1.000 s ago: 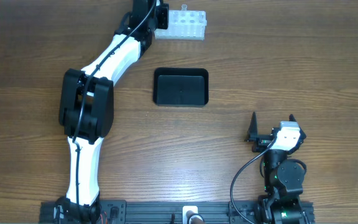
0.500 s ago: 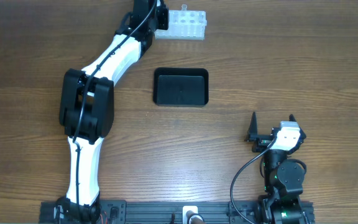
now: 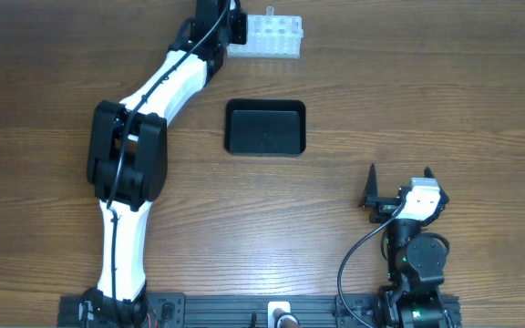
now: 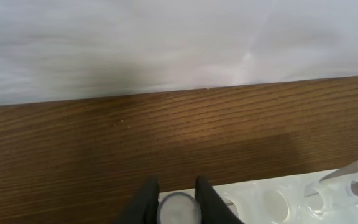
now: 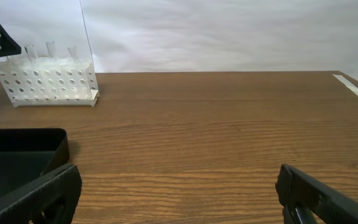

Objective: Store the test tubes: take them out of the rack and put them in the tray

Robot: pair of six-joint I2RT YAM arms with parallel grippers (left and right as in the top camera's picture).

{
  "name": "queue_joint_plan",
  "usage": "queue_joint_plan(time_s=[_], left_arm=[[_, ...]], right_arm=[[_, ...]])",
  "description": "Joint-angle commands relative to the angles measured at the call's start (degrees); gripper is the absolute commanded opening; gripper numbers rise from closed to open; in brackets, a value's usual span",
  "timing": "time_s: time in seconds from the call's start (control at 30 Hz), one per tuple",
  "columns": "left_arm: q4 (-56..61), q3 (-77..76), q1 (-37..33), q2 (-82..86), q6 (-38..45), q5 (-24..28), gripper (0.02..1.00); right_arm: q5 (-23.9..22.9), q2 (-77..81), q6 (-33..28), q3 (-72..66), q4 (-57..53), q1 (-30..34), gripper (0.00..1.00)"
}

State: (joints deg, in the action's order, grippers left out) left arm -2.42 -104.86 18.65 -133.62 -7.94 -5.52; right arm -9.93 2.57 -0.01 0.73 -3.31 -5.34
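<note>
The white test tube rack (image 3: 272, 36) stands at the table's far edge, with clear tubes (image 5: 50, 49) sticking up from it. My left gripper (image 4: 178, 202) is at the rack's left end, its fingers (image 4: 146, 198) closed against the rim of an upright test tube (image 4: 179, 210) that sits in a hole. Another tube (image 4: 353, 179) leans in the rack farther along. The black tray (image 3: 265, 128) lies nearer than the rack, with nothing in it. My right gripper (image 3: 399, 184) stands open near its base, far from both and holding nothing.
A white wall (image 4: 179, 43) rises just behind the rack (image 5: 48, 79). Bare wooden table (image 3: 427, 91) stretches to the right of the rack and the tray (image 5: 17, 155). A strip of pale tape (image 5: 356, 92) marks the table's right side.
</note>
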Motion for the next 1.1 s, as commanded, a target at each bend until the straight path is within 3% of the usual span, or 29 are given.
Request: queue_joint_plan(time_s=[0.03,0.5,1.1], left_arm=[[0.02,-1.40,0.20,-0.68,0.09,-0.59,0.180],[1.07,-1.40,0.81,2.58,1.36,-0.61,0.159],[-6.64,-1.40,7.10,24.65,7.78,-10.69,0.163]], right_arm=[[0.24,-0.26,0.15,-0.46,-0.09,-0.33,0.991],[0.24,-0.26,0.15,-0.46,-0.09,-0.33,0.991],[0.24,-0.26,0.13,-0.46,-0.09,-0.33,0.991]])
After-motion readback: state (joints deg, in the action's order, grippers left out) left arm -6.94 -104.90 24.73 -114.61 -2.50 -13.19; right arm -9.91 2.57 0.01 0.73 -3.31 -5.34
